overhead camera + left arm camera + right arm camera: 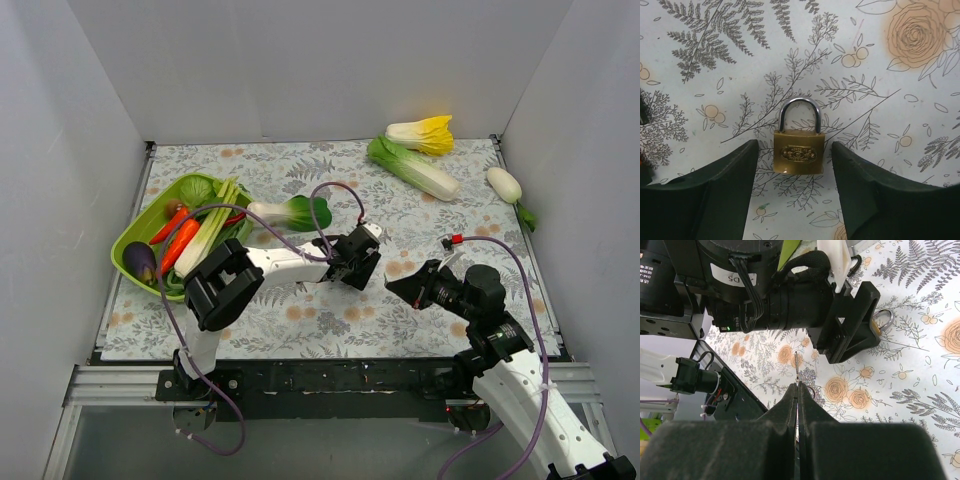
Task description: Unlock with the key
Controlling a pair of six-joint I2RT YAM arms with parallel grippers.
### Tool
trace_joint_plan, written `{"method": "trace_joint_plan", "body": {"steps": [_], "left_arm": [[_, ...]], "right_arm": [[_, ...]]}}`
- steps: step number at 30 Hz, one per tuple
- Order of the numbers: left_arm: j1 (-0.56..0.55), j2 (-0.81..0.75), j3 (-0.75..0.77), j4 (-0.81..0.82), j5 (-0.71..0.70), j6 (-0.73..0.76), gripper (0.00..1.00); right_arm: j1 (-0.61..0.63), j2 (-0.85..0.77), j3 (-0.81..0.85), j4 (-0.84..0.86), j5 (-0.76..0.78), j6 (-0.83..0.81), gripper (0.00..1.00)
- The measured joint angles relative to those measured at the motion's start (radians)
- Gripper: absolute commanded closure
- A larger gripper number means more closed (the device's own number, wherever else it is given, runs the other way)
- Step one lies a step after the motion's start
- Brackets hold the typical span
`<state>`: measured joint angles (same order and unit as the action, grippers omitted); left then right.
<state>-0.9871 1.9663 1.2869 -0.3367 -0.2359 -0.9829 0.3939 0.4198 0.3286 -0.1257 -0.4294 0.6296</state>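
Left fingers [715, 195] spread wide, one on each side of brass padlock [798, 150], small gaps, no contact. Padlock lies flat on floral worktop [900, 85], centre of left wrist frame, shackle toward top. Right fingers [782, 412] pinched tight on key [797, 367], thin blade poking up mid-frame in right wrist view.

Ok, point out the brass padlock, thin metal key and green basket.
Brass padlock [798, 152], left wrist view, body centre.
Thin metal key [797, 367], right wrist view, blade.
Green basket [132, 236], top external view, left rim.
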Motion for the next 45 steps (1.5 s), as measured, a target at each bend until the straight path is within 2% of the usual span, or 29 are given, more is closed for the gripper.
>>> {"method": "trace_joint_plan", "body": {"steps": [4, 5, 7, 11, 16, 26, 32, 39, 45], "left_arm": [[-0.010, 0.016, 0.022, -0.003, 0.010, 0.010, 0.66], [-0.011, 0.018, 0.024, -0.002, 0.011, 0.011, 0.85], [-0.012, 0.019, 0.026, 0.000, 0.013, 0.005, 0.99], [-0.014, 0.019, 0.024, 0.002, 0.010, -0.025, 1.00], [-0.005, 0.001, -0.002, 0.032, 0.018, -0.154, 1.00], [0.016, -0.124, -0.225, 0.237, 0.143, -0.651, 1.00], [0.016, -0.266, -0.389, 0.400, 0.177, -0.896, 1.00], [0.016, -0.307, -0.442, 0.515, 0.182, -0.985, 1.00], [0.016, -0.310, -0.462, 0.537, 0.180, -1.005, 1.00]], "right_arm": [[0.000, 0.000, 0.000, 0.001, 0.000, 0.001, 0.99], [0.000, 0.000, 0.000, 0.001, 0.000, 0.001, 0.99], [0.000, -0.002, 0.000, 0.001, 0.001, 0.000, 0.99], [0.000, -0.010, -0.001, 0.001, 0.003, -0.008, 0.99], [0.000, -0.032, -0.042, 0.003, 0.026, -0.050, 0.99], [0.022, 0.002, -0.220, 0.077, 0.051, -0.057, 0.99], [0.093, 0.070, -0.276, 0.201, 0.089, -0.023, 0.99], [0.232, 0.200, -0.278, 0.335, 0.175, 0.018, 0.99], [0.248, 0.248, -0.278, 0.423, 0.224, 0.064, 0.99]]}}
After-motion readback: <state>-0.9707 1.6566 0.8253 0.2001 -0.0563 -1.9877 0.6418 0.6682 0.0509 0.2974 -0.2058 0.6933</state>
